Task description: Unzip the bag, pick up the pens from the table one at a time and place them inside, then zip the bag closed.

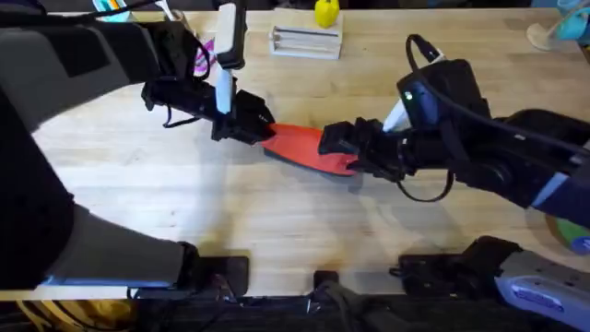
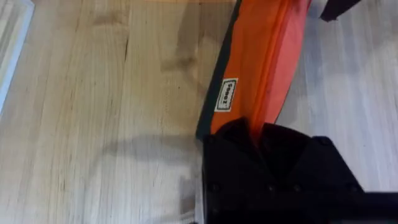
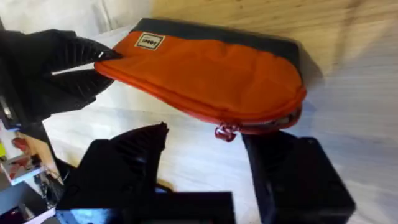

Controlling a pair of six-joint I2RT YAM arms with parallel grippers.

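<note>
Both arms reach to mid-table (image 1: pixel 304 221), one gripper at each end of the bag (image 1: pixel 309 148).

The left gripper (image 1: pixel 261 128) is clamped on the bag's far-left end; its wrist view shows a small white label (image 2: pixel 227 95) beside the dark bottom edge. The right gripper (image 3: pixel 208 146) sits at the other end, fingers apart, and its wrist view shows the zipper pull (image 3: pixel 225 132) hanging between them, untouched.
</note>
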